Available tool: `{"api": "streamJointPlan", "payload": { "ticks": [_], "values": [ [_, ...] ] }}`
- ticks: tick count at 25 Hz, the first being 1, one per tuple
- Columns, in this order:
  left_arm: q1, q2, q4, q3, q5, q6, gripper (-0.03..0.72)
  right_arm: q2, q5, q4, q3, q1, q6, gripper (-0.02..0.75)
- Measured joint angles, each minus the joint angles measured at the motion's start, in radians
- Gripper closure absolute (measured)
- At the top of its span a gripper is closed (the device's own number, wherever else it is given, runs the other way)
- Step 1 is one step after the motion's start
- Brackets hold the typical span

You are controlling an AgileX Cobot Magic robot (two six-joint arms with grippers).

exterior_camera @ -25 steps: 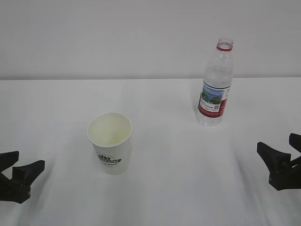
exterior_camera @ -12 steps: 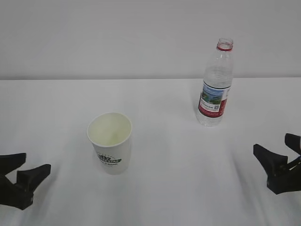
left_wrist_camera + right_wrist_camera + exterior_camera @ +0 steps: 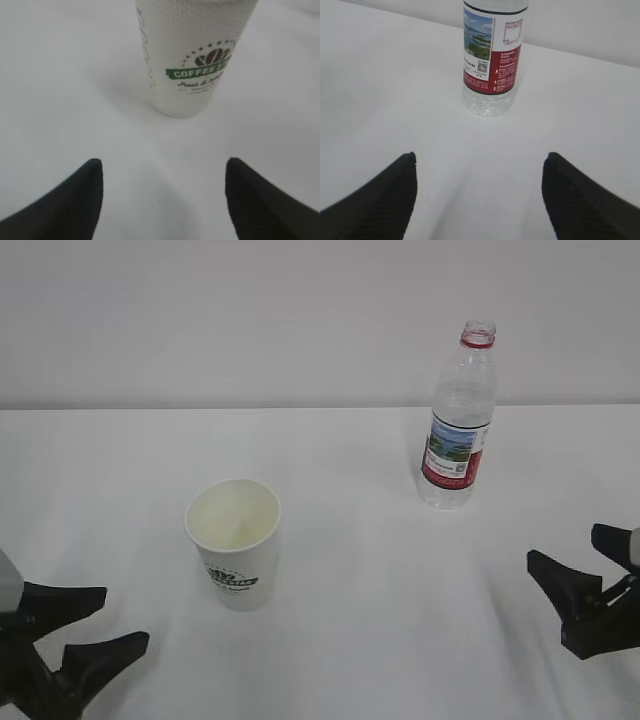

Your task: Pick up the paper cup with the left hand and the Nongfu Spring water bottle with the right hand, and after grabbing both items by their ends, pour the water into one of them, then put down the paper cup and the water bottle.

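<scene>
**A:** Where do things stand? The cup (image 3: 233, 543) sits upright on the white worktop (image 3: 340, 450), left of centre, its cream inside looking dry, green logo facing the camera. The bottle (image 3: 459, 420) stands capless farther back and to the right, well apart from the cup.

**B:** And the arms? The left pincer (image 3: 90, 631) is low at the near-left corner, jaws spread and empty — its wrist view shows the two fingers (image 3: 75, 200) splayed with the cup straight ahead, not touching it. The right pincer (image 3: 585, 585) hovers at the near-right edge, likewise released, with the bottle's base centred ahead in its own wrist view and clear worktop between.

**A:** So nothing is done yet?

**B:** As I judge it, this is the approach. Neither thing is grasped or lifted, and no water shows in the cup. Everything remains — both grasps, the lift, the pour, then setting the two back down. How full the bottle is, I cannot tell.
</scene>
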Motion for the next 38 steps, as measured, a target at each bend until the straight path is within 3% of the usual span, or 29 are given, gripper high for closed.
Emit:
{"api": "streamJointPlan", "payload": {
  "ticks": [8,30,38],
  "values": [
    [0.0,0.0,0.108,-0.052,0.0,0.0,0.031,0.0,-0.001,-0.022,-0.002,0.0,0.0,0.15],
    [-0.002,0.236,0.245,-0.293,-0.001,0.0,0.0,0.0,-0.002,-0.025,-0.002,0.0,0.0,0.15],
    [-0.062,0.269,0.22,-0.362,-0.001,0.0,-0.003,0.0,-0.002,-0.025,-0.002,0.0,0.0,0.15]
  ]
}}
